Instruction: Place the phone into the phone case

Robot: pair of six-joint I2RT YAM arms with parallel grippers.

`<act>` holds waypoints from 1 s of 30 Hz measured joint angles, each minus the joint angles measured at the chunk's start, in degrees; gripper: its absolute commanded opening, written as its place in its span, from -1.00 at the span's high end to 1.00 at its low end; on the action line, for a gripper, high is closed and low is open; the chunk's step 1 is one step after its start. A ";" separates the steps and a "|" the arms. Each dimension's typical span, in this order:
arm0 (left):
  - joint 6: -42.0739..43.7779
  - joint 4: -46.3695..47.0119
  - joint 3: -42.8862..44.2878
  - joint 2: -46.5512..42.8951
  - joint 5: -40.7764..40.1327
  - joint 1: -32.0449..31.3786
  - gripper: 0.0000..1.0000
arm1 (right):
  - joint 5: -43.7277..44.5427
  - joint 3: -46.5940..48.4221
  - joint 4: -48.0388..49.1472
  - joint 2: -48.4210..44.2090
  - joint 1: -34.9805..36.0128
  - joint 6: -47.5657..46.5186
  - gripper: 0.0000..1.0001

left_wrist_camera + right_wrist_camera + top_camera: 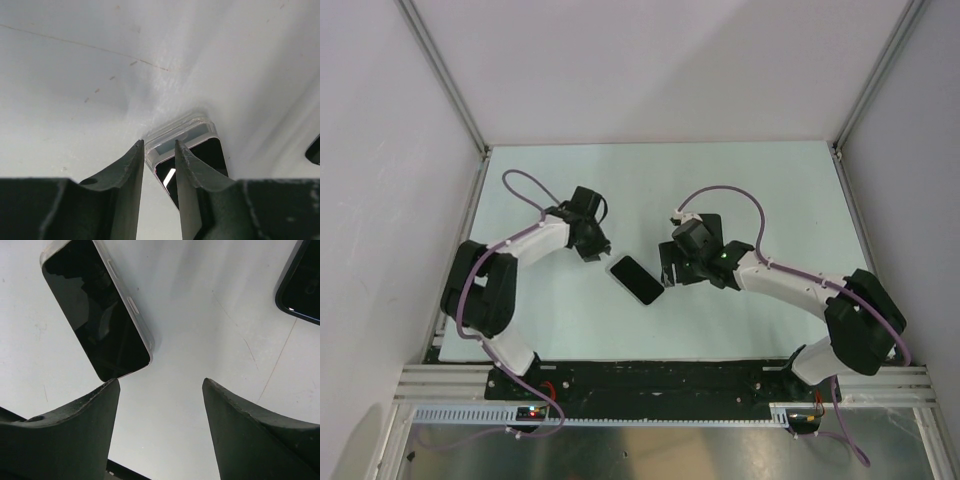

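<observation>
The black phone [636, 280] lies screen up on the table's middle, seated in the clear phone case. In the left wrist view the case's end [185, 127] sticks out past the phone [210, 155], leaving a pale gap. My left gripper [597, 250] is at the phone's far left end, and its fingers [160, 142] are slightly open at the case's corner edge. My right gripper [667, 270] is open beside the phone's near right end. In the right wrist view its left fingertip [112, 387] sits at the corner of the phone [95, 310], with the case's clear side [142, 332] visible.
A black rounded flat object [300, 285] lies on the table beyond the right gripper, and also shows behind the right wrist from above [708, 226]. Grey walls and metal posts enclose the pale table [770, 190]. A black rail runs along the near edge.
</observation>
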 measured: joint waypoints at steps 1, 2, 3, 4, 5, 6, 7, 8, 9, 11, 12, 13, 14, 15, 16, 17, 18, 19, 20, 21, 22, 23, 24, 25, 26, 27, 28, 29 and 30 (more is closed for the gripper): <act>0.22 0.00 0.07 -0.37 -0.02 0.55 0.29 | 0.00 0.00 0.50 0.13 -0.04 0.07 -0.40; 0.28 0.00 0.26 -0.44 -0.02 1.05 0.30 | 0.00 0.00 1.01 0.35 -0.09 0.09 -0.37; 0.35 0.00 0.59 -0.33 -0.02 1.51 0.31 | 0.00 0.07 1.64 0.76 -0.15 0.09 -0.35; 0.44 0.00 0.90 -0.04 -0.02 1.88 0.33 | -0.02 0.33 2.23 1.46 -0.20 -0.07 -0.33; 0.66 -0.15 1.49 0.48 -0.02 2.19 0.35 | -0.04 0.72 2.82 2.43 -0.20 -0.31 -0.31; 0.83 -0.20 2.14 1.22 0.00 2.32 0.38 | -0.09 1.29 3.34 3.54 -0.22 -0.44 -0.30; 0.98 -0.15 3.21 2.56 0.04 2.36 0.41 | -0.07 1.79 3.69 4.46 -0.26 -0.61 -0.29; 1.27 0.07 4.07 3.93 0.09 2.38 0.44 | -0.09 2.49 4.04 5.60 -0.28 -0.81 -0.28; 1.40 0.22 4.76 5.31 0.22 2.38 0.46 | -0.11 3.39 4.46 6.93 -0.35 -1.03 -0.27; 1.73 0.31 5.49 7.63 0.46 2.36 0.49 | -0.24 4.63 4.94 8.52 -0.44 -1.46 -0.25; 1.77 0.31 5.55 8.55 0.50 2.34 0.51 | -0.24 5.27 5.09 9.16 -0.44 -1.73 -0.25; 1.75 0.20 5.55 9.09 0.55 2.32 0.52 | -0.26 5.84 5.42 9.73 -0.46 -1.92 -0.24; 1.77 0.20 5.66 9.29 1.03 2.27 0.54 | -0.26 6.32 5.64 10.14 -0.46 -2.12 -0.24; 1.77 0.35 5.73 9.29 1.01 2.23 0.55 | -0.26 6.93 5.97 10.71 -0.46 -2.38 -0.24; 1.75 0.42 5.73 9.31 1.07 2.14 0.55 | -0.33 7.48 6.29 11.21 -0.46 -2.69 -0.24; 1.75 0.42 5.68 9.31 1.14 1.99 0.56 | -0.35 8.02 6.54 11.74 -0.46 -2.99 -0.23; 1.73 0.48 5.64 9.31 1.14 1.68 0.57 | -0.44 8.57 6.78 12.28 -0.46 -3.34 -0.23; 1.73 0.70 5.49 9.31 1.27 1.31 0.57 | -0.48 9.29 6.95 12.96 -0.46 -3.72 -0.23; 1.70 0.87 5.31 9.16 1.38 0.90 0.58 | -0.48 10.14 7.17 13.84 -0.48 -4.20 -0.23; 1.66 1.18 4.98 8.96 1.49 0.48 0.59 | -0.61 10.67 7.37 14.47 -0.50 -4.48 -0.23; 1.57 1.81 4.26 8.50 1.51 -0.02 0.59 | -0.70 11.32 7.52 15.26 -0.55 -4.94 -0.23; 1.27 2.43 3.15 7.80 1.53 -0.61 0.60 | -0.70 11.85 7.67 15.91 -0.59 -5.40 -0.23; 1.11 2.86 2.23 7.15 1.55 -1.05 0.61 | -0.81 12.31 7.82 16.57 -0.70 -5.73 -0.23; 0.79 3.48 1.05 6.25 1.51 -1.53 0.61 | -0.94 12.66 7.87 17.05 -0.83 -5.97 -0.23; 0.57 3.85 -0.13 5.40 1.57 -1.88 0.62 | -1.09 13.05 7.91 17.53 -1.01 -6.32 -0.23; 0.15 4.20 -1.27 4.55 1.57 -2.21 0.62 | -1.44 13.38 8.00 18.05 -1.27 -6.64 -0.23; -0.20 4.52 -2.49 3.54 1.57 -2.54 0.62 | -1.64 13.75 8.09 18.47 -1.51 -6.88 -0.23; -0.44 4.76 -3.67 2.62 1.55 -2.91 0.63 | -1.95 13.99 8.28 18.86 -1.77 -7.08 -0.22; -0.76 4.85 -4.52 1.88 1.57 -3.21 0.63 | -2.05 14.19 8.33 19.19 -2.01 -7.32 -0.22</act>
